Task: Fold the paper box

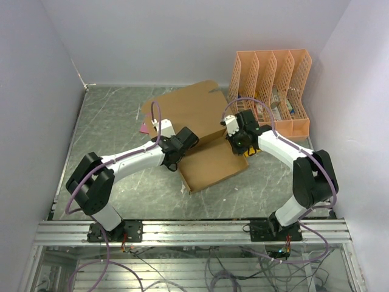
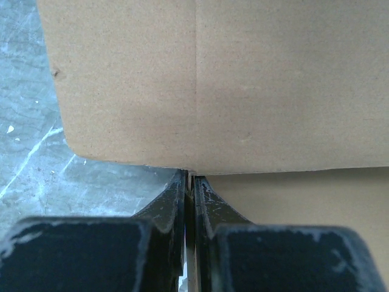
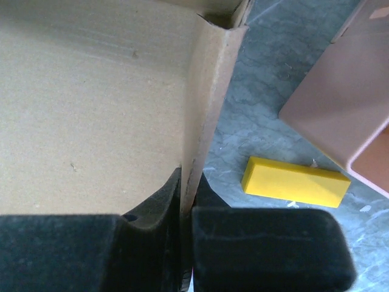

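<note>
Seen from above, the paper box (image 1: 213, 167) lies mid-table with bare table (image 1: 115, 128) to its left and the orange organizer (image 1: 271, 85) near its right corner. The left wrist view shows the left gripper (image 2: 189, 182) clenched on a flap's edge. In the right wrist view the right gripper (image 3: 187, 182) pinches a raised wall, with a yellow block (image 3: 295, 181) beside it.

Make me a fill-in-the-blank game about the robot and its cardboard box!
The left gripper is ____ on an edge of the paper box.
The block lying beside the box is ____.
The orange file organizer stands on the ____ arm's side.
Missing words: shut; yellow; right.
</note>
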You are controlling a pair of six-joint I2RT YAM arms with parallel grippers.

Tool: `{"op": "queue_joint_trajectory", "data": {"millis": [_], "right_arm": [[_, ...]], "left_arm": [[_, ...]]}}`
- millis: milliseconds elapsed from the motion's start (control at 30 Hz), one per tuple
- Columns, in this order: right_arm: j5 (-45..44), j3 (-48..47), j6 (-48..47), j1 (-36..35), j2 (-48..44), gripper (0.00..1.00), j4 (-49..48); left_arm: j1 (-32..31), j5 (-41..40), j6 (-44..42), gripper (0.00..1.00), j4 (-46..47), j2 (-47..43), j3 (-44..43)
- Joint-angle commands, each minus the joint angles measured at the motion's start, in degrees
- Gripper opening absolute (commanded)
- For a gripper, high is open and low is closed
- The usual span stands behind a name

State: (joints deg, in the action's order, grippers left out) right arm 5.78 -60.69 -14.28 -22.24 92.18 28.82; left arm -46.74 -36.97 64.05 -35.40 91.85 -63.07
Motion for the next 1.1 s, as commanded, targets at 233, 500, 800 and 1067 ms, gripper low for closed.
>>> {"op": "queue_joint_trajectory", "data": {"millis": [233, 500, 800, 1067], "right_arm": [[0.5, 1.0, -2.5, -0.6, 3.6, 0.27, 0.0], [1.4, 0.8, -1.8, -0.6, 1.4, 0.35, 0.1], [1.4, 0.4, -1.6, -0.6, 2.0, 0.38, -0.2], [-6.2, 6.1, -1.8, -1.0, 3.6, 0.00, -5.8]], "left_arm": [[-2.1, -1.8, 1.3, 0.07, 2.3, 0.4, 1.0], [-2.6, -2.2, 1.5, 0.07, 1.7, 1.8, 0.1], [-3.0, -2.4, 1.5, 0.07, 1.5, 2.4, -0.5], [-3.1, -2.1, 1.1, 0.07, 1.7, 2.2, -0.7]]}}
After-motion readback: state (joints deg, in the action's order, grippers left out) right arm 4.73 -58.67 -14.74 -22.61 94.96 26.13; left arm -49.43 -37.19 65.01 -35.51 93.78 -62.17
